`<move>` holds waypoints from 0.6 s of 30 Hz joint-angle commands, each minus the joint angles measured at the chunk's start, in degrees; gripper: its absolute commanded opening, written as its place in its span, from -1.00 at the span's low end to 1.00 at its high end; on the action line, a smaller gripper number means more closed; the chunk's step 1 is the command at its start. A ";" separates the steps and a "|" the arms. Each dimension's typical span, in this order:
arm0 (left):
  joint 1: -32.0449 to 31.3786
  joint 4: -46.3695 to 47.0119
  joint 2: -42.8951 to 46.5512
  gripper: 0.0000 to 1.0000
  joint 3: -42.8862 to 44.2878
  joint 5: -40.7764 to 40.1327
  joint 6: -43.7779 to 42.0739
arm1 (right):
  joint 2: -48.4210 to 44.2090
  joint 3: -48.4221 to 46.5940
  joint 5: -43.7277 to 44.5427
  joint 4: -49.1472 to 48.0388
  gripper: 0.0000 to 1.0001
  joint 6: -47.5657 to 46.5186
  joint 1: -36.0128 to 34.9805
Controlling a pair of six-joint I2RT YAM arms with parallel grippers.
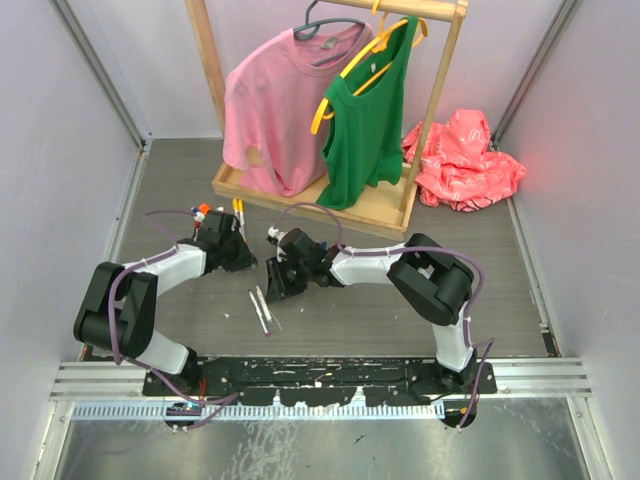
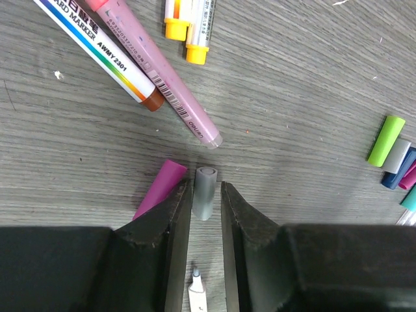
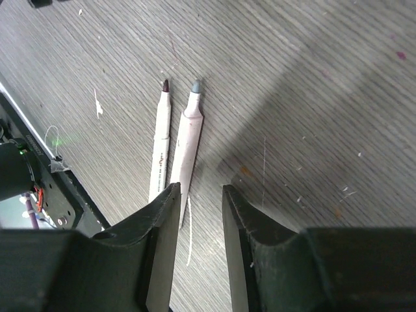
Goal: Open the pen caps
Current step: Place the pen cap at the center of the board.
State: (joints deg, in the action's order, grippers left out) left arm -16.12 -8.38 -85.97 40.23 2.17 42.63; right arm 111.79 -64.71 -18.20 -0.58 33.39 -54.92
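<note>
Left gripper (image 2: 205,185) jaws slightly apart around a grey cap (image 2: 205,203) on the worktop (image 2: 292,97), probably letting go; right gripper (image 3: 201,187) parted, empty. Next up: capped markers (image 2: 110,62) at 11 o'clock.

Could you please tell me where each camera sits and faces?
Top external: above and behind, facing down at the grey wooden table; both arms show.
Left wrist: down past the left end effector at a short grey plastic cap.
Right wrist: down past the right end effector at two uncapped white plastic markers, shared with top external.
</note>
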 commanded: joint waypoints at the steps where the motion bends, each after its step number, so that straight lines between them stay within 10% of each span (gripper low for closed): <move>1: -0.18 -0.96 1.42 -0.46 0.64 -1.64 -1.06 | -4.05 -2.51 0.42 0.29 -0.23 -2.37 1.21; 18: -0.13 -2.89 18.36 -0.15 -1.43 -2.73 -3.90 | -14.53 -3.18 -14.20 3.65 -0.27 -20.61 8.04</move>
State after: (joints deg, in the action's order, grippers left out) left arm -16.12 -11.97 -73.10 39.94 2.39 40.91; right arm 100.84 -65.43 -23.86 2.37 20.99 -48.31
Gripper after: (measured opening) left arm 0.389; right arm 0.372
